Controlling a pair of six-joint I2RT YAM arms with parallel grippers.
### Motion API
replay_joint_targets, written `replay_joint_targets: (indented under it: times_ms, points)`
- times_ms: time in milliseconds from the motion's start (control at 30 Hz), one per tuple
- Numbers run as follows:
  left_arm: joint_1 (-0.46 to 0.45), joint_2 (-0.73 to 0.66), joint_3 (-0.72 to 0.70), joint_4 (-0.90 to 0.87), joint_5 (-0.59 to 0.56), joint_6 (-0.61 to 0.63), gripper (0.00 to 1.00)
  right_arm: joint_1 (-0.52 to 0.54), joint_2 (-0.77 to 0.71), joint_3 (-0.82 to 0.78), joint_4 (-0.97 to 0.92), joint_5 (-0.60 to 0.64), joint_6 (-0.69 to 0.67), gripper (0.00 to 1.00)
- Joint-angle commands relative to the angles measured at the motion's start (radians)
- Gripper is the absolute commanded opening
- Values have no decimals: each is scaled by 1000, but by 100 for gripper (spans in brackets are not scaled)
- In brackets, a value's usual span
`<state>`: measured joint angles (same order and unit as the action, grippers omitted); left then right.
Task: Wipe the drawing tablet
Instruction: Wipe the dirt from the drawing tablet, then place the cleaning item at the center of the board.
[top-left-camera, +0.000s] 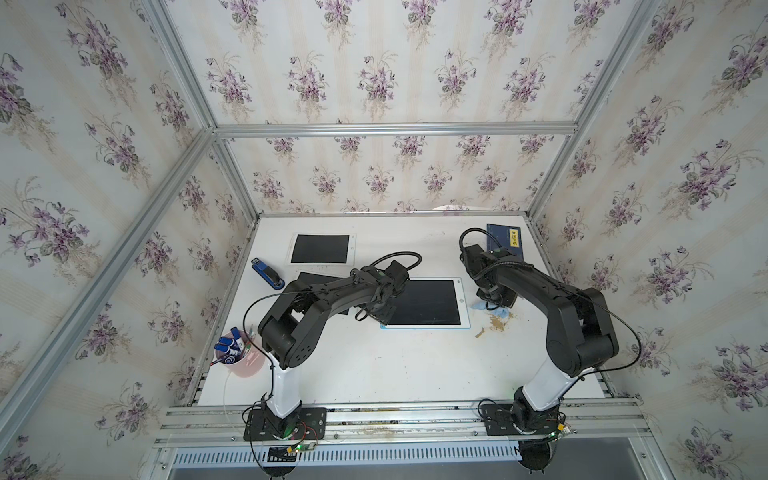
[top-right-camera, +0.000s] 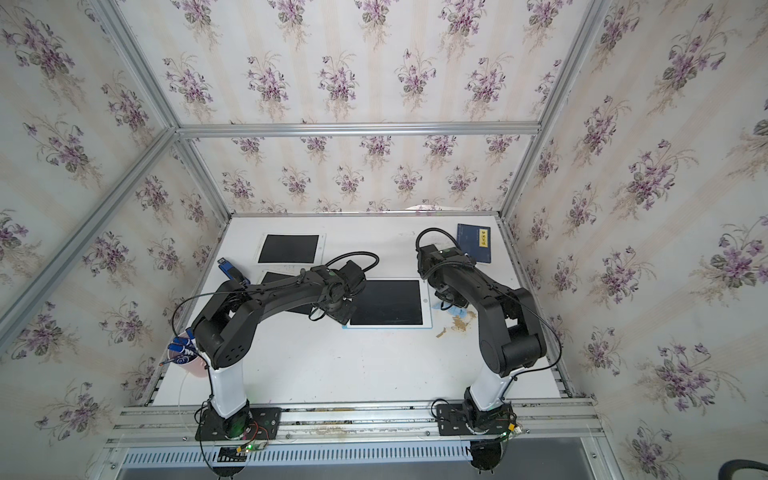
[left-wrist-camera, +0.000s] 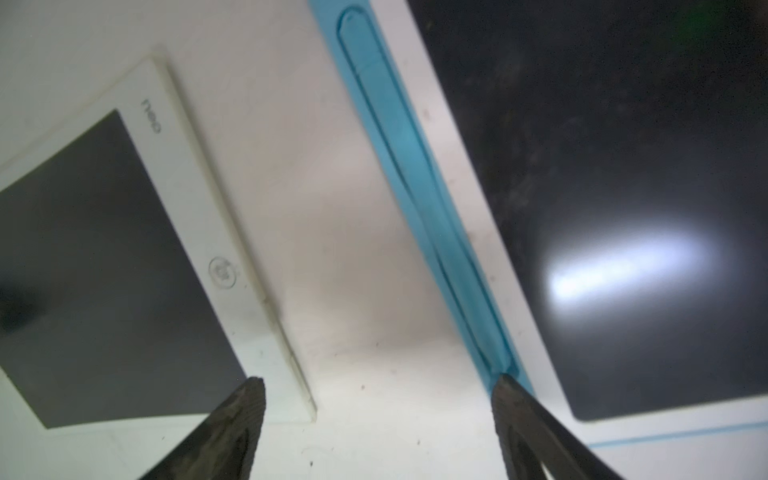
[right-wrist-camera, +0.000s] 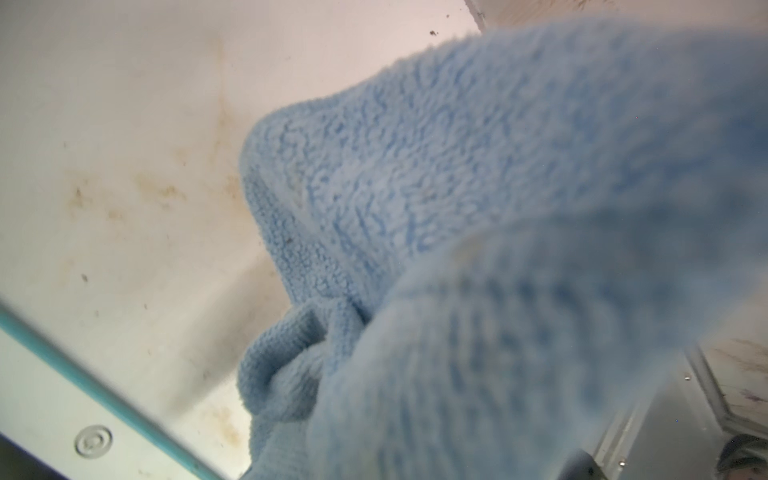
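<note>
Surrounding walls (top-left-camera: 374, 62): violet floral wallpaper, aluminium framing.
Counter (top-left-camera: 374, 365): flat, white, smudged brown near the cloth.
Drawing tablet (top-left-camera: 428, 303): white-framed, blue-edged rectangle with a glossy black screen, flat mid-counter.
Cloth (right-wrist-camera: 457, 187): fluffy light-blue microfibre, bunched beside the tablet's button edge.
Right pincer (top-left-camera: 492, 297): clenched on the cloth.
Left pincer (left-wrist-camera: 378, 380): spread wide at the tablet's blue edge.

White table (top-left-camera: 374, 365): drawing tablet (top-left-camera: 428, 301); second tablet (top-left-camera: 320, 248); third tablet (top-left-camera: 316, 277); stapler (top-left-camera: 268, 273); pen cup (top-left-camera: 245, 368); blue book (top-left-camera: 505, 241); crumbs (top-left-camera: 496, 321).
</note>
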<state>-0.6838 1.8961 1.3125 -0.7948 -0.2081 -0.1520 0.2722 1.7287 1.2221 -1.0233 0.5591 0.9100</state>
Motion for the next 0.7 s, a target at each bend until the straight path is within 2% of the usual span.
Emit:
replay_joint_targets:
  times_ms: [0, 100, 200, 233, 300, 333, 400, 500, 633, 667]
  points:
    - [9, -95, -21, 53, 35, -19, 88, -128, 38, 1, 160, -185, -63, 0]
    - [29, -211, -67, 154, 206, -42, 89, -251, 82, -24, 326, -381, -102, 0]
    - [58, -285, -102, 229, 370, -87, 90, -292, 108, -36, 439, -496, -143, 1]
    - [76, -293, -114, 248, 421, -103, 90, -292, 110, -36, 451, -500, -150, 11]
    - [146, -287, -151, 296, 554, -148, 91, -292, 114, -36, 479, -529, -183, 22]
    - [181, -282, -176, 327, 626, -174, 91, -292, 115, -35, 481, -535, -193, 34]
    - [251, -268, -237, 405, 734, -223, 91, -292, 109, -39, 489, -525, -225, 65]
    - [298, -258, -286, 464, 790, -255, 91, -291, 69, -58, 504, -476, -267, 82]
    - [314, -231, -298, 489, 832, -273, 90, -285, -13, -80, 520, -456, -313, 88]
    - [314, -223, -297, 490, 837, -274, 90, -282, -51, -91, 534, -462, -321, 94]
